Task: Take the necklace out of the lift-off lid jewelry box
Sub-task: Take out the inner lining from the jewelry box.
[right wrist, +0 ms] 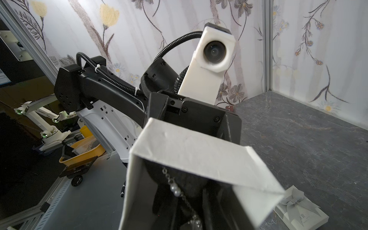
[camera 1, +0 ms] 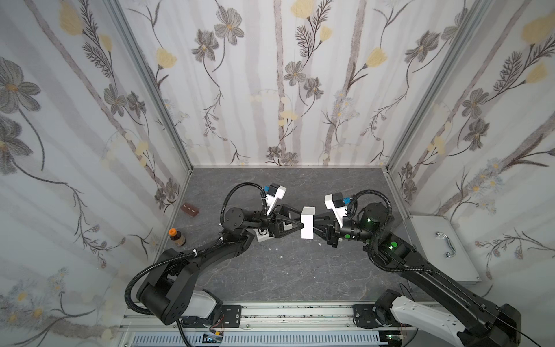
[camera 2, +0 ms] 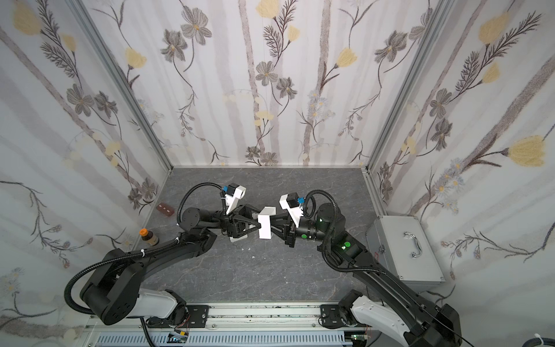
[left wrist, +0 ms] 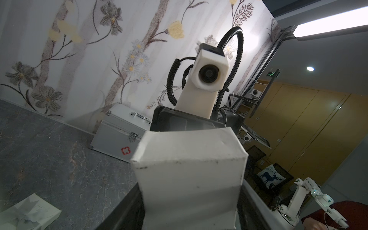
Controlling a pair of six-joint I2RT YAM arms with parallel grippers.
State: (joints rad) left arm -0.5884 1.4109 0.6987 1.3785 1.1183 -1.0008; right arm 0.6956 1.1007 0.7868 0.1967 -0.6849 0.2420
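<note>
Clamping the white jewelry box point(camera 1: 307, 223) by its sides, the left tool point(camera 1: 298, 227) faced the right tool point(camera 1: 316, 226), whose grip on the pearl necklace point(right wrist: 175, 188) inside was unclear.

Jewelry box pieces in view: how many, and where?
2. The open box base is gripped in the air by the left gripper; the bow-topped lid lies on the table below that gripper. No others show.
</note>
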